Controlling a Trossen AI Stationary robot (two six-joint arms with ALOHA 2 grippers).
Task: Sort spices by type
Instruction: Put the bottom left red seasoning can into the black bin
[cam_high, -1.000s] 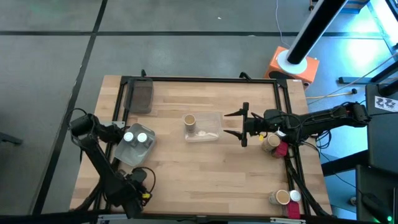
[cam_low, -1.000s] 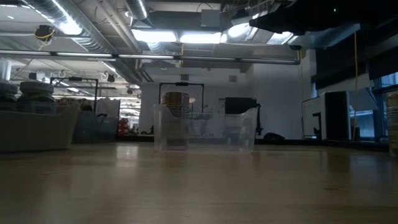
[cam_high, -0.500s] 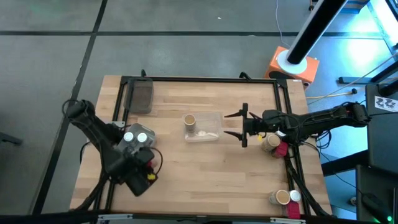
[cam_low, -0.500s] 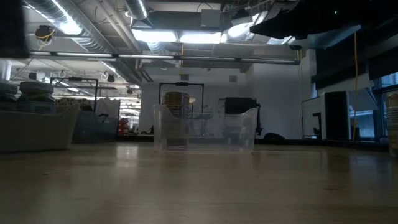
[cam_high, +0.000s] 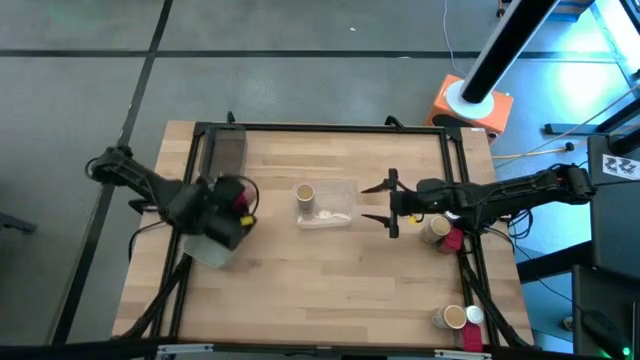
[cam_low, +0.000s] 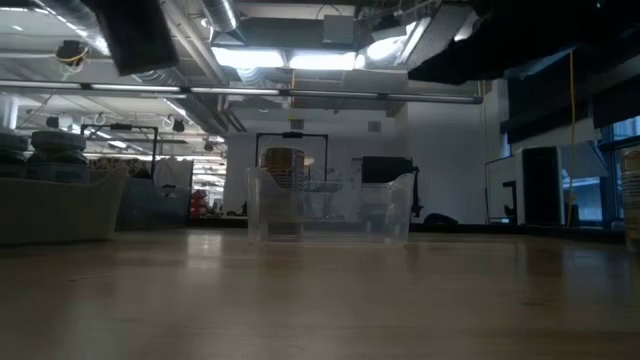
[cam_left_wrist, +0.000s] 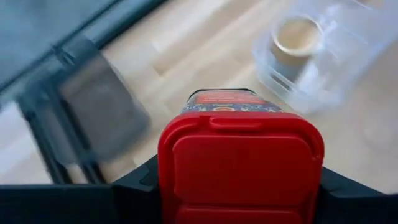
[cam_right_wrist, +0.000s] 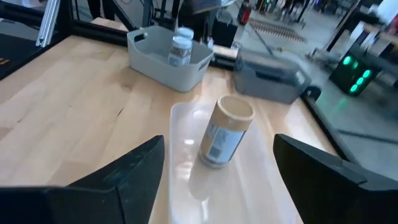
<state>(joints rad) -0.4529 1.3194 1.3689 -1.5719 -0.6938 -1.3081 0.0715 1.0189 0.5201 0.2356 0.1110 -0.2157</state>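
Meanwhile: red jar (cam_left_wrist: 240, 163) | label pattern unreadable | tan cylinder (cam_right_wrist: 226, 132) label illegible

The high view looks straight down on the whole desk (cam_high: 330, 270), far enough to take in both arms. The low view sits at desk height, facing level toward the room. Both share the clear tray (cam_high: 328, 205) at centre. The left wrist view looks close along a red jar (cam_left_wrist: 240, 163); the right wrist view faces nine o'clock over that tray.
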